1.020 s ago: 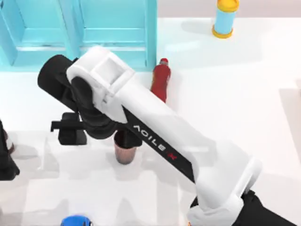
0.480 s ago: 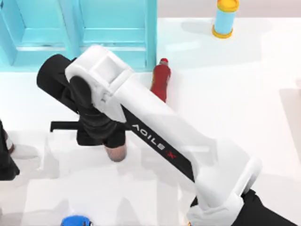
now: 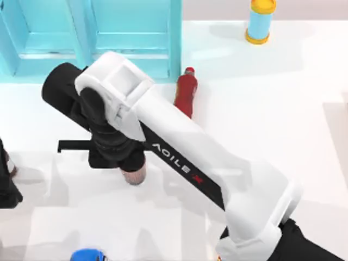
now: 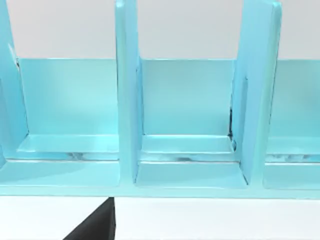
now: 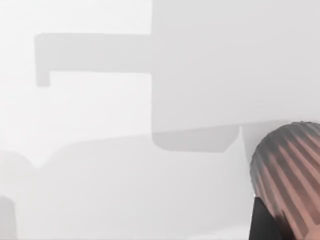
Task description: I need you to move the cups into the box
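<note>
R arm reaches from the table's 5 o'clock corner diagonally toward centre-left; its gripper (image 3: 117,155) sits over the brown cup (image 3: 134,176), of which only the lower part pokes out at the gripper's 5 o'clock. Cup stands on the white table (image 3: 283,109), well short of the blue box (image 3: 136,41) at 11 o'clock. R wrist view has the cup's ribbed side (image 5: 290,170) right up close, a dark finger (image 5: 267,222) against it. Can't tell if the fingers are spread or pinching the cup; the wrist body hides them from above.

L arm parked at the table's 9 o'clock edge, just a dark bit (image 3: 6,185) in view; fingers can't tell. L wrist view looks into the box's open compartments (image 4: 187,125).

Red bottle (image 3: 186,92) lies just beside the box's right wall, at 12–1 o'clock from the cup. Light-blue cylinder w/ yellow ends (image 3: 260,20) stands at the table's 1 o'clock, well apart. A blue round thing (image 3: 87,254) shows at the 6–7 o'clock edge, too cut off to identify.
</note>
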### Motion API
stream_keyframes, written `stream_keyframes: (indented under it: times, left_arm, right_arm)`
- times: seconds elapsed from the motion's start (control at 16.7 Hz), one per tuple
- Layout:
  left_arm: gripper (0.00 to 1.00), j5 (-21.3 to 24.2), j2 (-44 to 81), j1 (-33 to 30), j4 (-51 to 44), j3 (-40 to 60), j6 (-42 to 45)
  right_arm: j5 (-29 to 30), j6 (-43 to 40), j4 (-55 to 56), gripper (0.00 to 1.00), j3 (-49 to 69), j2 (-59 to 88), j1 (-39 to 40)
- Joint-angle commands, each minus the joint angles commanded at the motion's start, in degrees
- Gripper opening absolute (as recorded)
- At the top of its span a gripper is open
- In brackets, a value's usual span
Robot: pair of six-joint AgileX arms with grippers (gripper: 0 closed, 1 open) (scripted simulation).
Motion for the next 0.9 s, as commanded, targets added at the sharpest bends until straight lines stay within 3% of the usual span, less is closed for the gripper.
stream_keyframes:
  times: [0.42, 0.9]
  left_arm:
    - [1.00, 0.00, 0.00, 0.00, 0.00, 0.00, 0.00]
    - [1.00, 0.00, 0.00, 0.00, 0.00, 0.00, 0.00]
  right_arm:
    - [-0.29, -1.30, 5.62, 0.00, -12.56, -9.85, -1.26]
    - [-1.22, -4.58, 19.01, 0.00, -52.87, -34.82, -4.56]
